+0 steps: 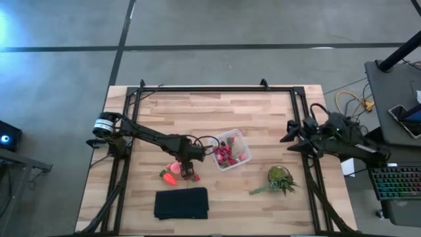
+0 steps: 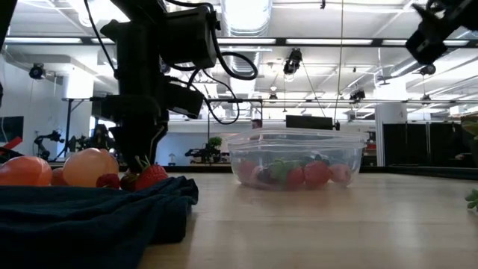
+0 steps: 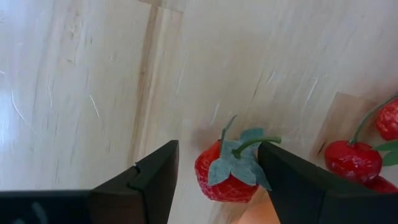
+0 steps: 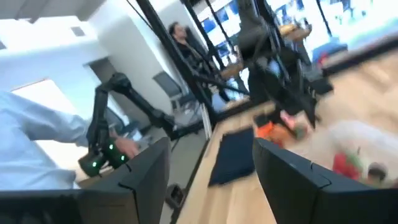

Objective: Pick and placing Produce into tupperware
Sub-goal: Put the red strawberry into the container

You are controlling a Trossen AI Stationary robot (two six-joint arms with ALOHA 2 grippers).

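Note:
The clear tupperware (image 1: 231,150) (image 2: 295,161) stands mid-table with several red strawberries (image 1: 227,155) inside. Left of it, loose produce lies on the wood: an orange-red piece (image 1: 169,178), a pinkish round one (image 1: 173,167) and strawberries (image 2: 151,176). My left gripper (image 1: 191,169) (image 3: 217,155) points down over them, open, its fingers on either side of one strawberry (image 3: 225,173) that lies on the table with its green cap up; a gap shows beside it. My right gripper (image 1: 287,136) (image 4: 211,155) hangs open and empty at the table's right side.
A black cloth (image 1: 181,203) (image 2: 89,213) lies near the front edge, below the loose produce. A green leafy plant (image 1: 279,179) lies front right. More strawberries (image 3: 353,160) lie close beside my left gripper. A person shows beyond the table in the right wrist view.

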